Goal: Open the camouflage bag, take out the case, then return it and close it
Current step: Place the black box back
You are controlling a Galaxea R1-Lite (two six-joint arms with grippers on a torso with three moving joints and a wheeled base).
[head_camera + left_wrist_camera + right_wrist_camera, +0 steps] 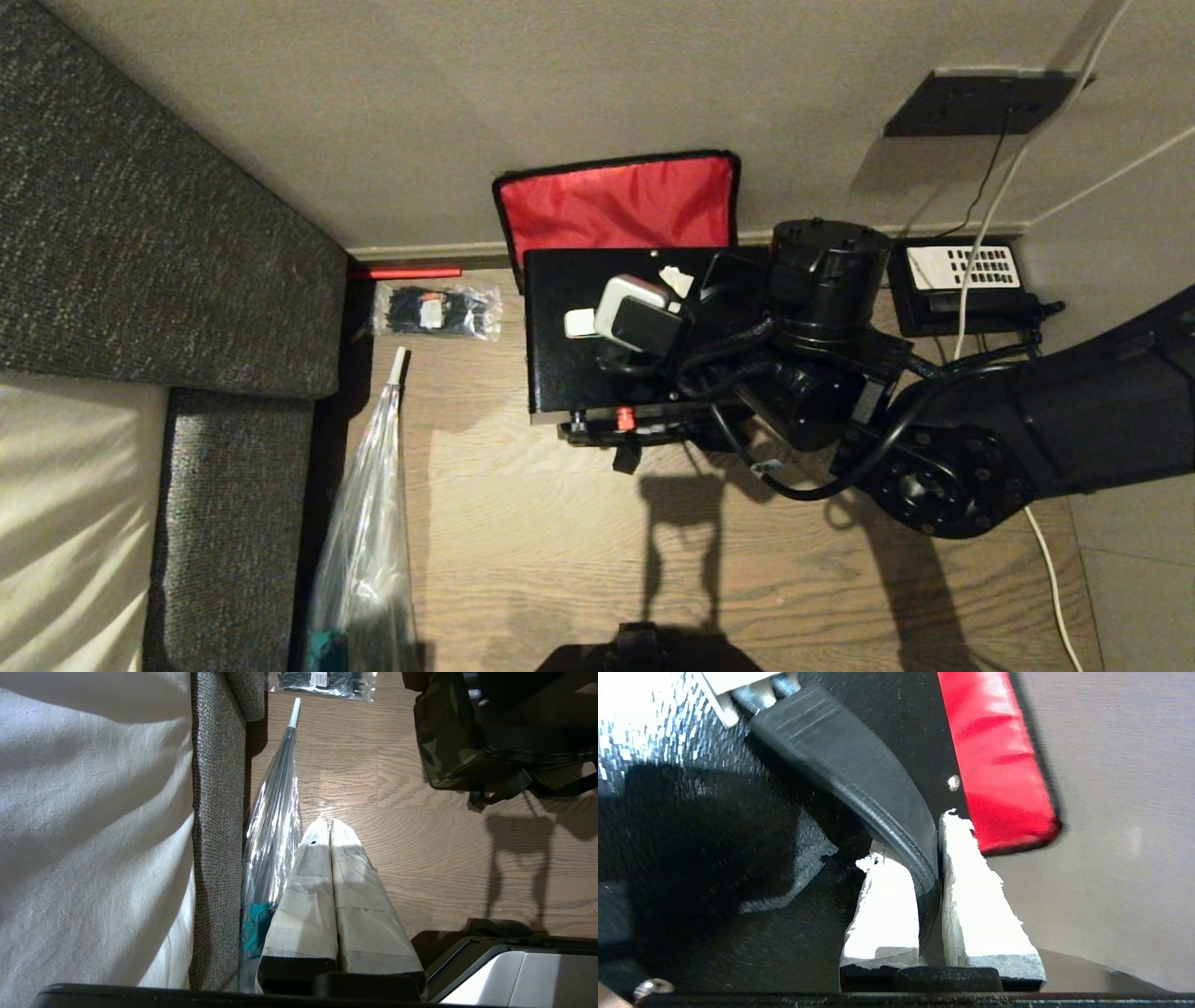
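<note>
Right wrist view is showing the right gripper (930, 858) pinching the case (560, 327)'s strap handle (859, 774), directly above the camouflage bag (616, 201).

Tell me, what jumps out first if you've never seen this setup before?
The bright red lid lining of the camouflage bag stands open against the wall. In front of it the right gripper is shut on the strap handle of the flat black case. The left gripper hangs shut over the wooden floor, beside a clear folded umbrella lying along the sofa.
</note>
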